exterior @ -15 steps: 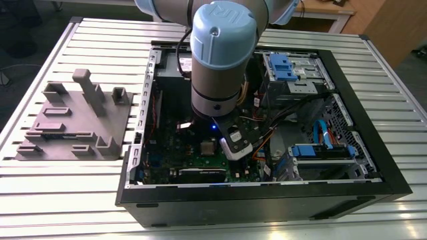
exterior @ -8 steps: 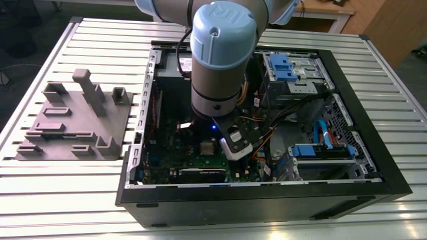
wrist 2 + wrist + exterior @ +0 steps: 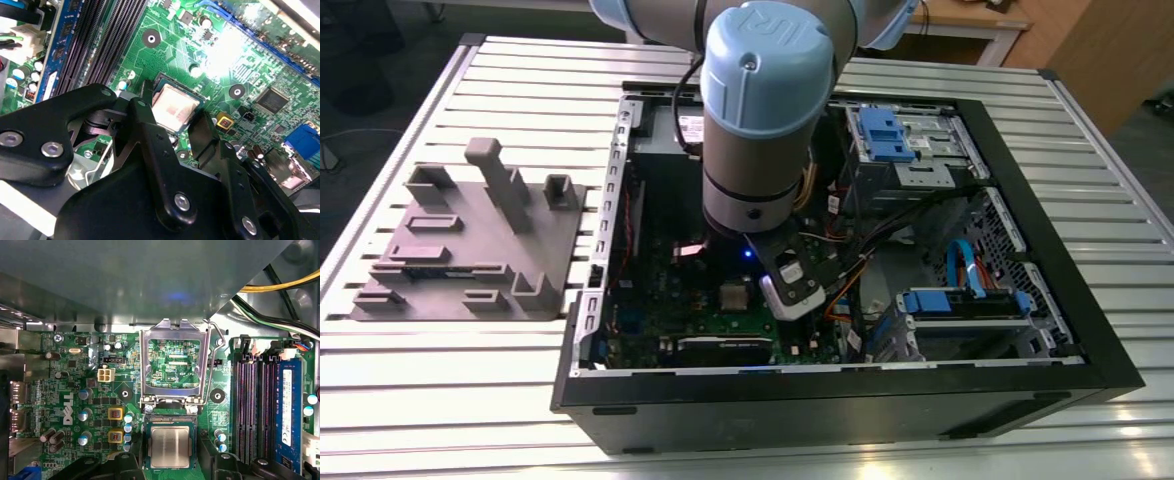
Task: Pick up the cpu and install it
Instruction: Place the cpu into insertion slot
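The claw [image 3: 174, 119] stands open, a black finger either side of the cpu [image 3: 170, 446], gripping nothing. Square, silvery-grey and green-edged, the cpu lies flat on the white-lettered green motherboard [image 3: 90, 390], just beside the raised silver bracket [image 3: 172, 330].

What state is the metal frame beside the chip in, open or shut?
Open: the socket bracket is swung back, leaving the cpu beside it uncovered.

bright glare washes the motherboard [image 3: 230, 47] in the second wrist view, with the case [image 3: 827, 405] interior dim.
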### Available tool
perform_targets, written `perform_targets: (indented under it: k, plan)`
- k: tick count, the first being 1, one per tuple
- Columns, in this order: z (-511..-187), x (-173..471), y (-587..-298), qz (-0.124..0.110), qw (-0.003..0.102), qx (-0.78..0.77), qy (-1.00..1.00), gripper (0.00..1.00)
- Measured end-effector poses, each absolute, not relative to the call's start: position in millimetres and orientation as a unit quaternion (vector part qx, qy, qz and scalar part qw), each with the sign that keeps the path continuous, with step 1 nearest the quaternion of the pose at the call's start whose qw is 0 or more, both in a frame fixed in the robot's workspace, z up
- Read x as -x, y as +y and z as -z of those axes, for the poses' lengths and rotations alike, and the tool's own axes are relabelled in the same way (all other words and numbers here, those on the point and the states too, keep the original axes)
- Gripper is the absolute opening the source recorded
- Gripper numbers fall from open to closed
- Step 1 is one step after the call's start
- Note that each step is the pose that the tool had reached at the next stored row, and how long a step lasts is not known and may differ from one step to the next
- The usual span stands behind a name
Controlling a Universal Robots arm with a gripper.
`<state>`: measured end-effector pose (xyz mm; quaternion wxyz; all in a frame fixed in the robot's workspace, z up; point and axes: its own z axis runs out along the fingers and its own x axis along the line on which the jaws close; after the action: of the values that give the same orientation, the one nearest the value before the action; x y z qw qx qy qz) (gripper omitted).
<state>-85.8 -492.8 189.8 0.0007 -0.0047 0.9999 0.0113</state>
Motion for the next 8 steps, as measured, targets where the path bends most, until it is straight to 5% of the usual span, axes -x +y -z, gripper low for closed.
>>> perform_targets:
  k: [8]
  plan:
    - [-187.9,83.7,-492.8,-0.013,0.0,0.005,1.0,0.55]
